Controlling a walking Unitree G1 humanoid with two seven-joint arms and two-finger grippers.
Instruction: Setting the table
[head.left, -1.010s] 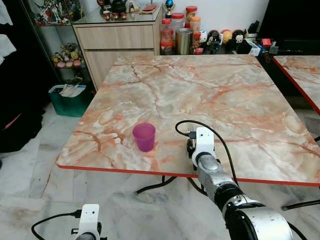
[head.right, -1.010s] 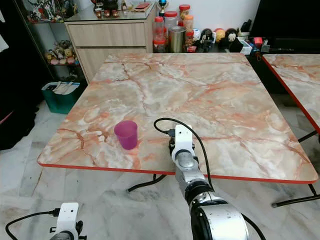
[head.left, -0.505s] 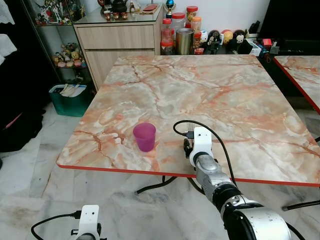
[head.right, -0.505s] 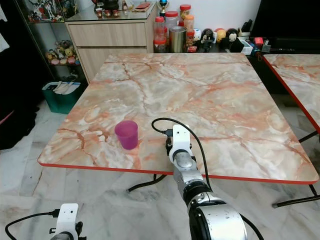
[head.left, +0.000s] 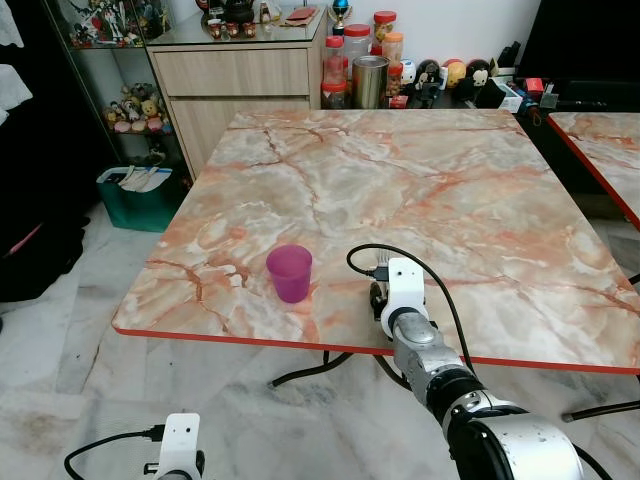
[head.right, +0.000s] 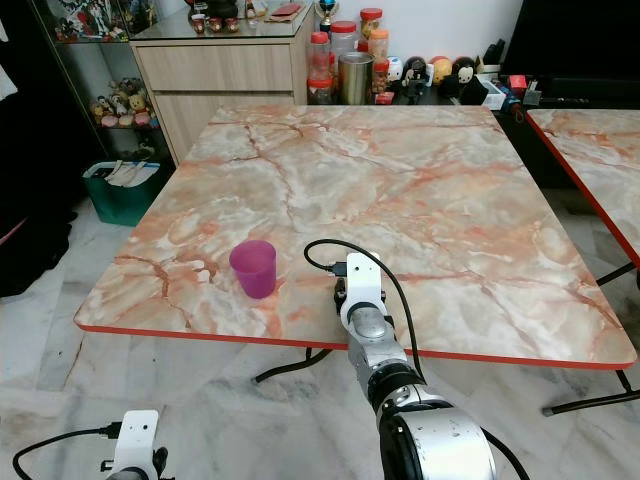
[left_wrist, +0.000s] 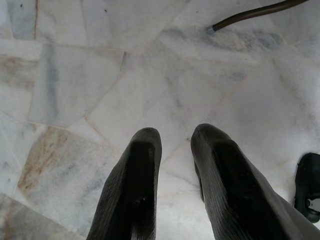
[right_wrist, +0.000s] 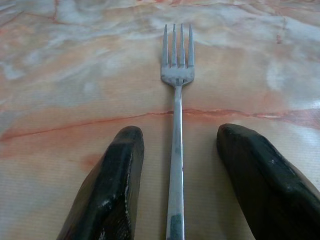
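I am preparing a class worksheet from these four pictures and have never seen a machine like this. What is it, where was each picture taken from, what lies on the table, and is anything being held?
This is a walking humanoid robot with two silver arms, each ending in a gripper of two long black fingers. The two wide pictures come from a stereo camera on its head, looking down at a marble-patterned table. The other two come from cameras on its wrists. On the table stands a purple cup; to its right the right gripper rests low over the tabletop, open, with a metal fork lying flat between its fingers, not squeezed. The left gripper hangs over the pale floor, holding nothing.
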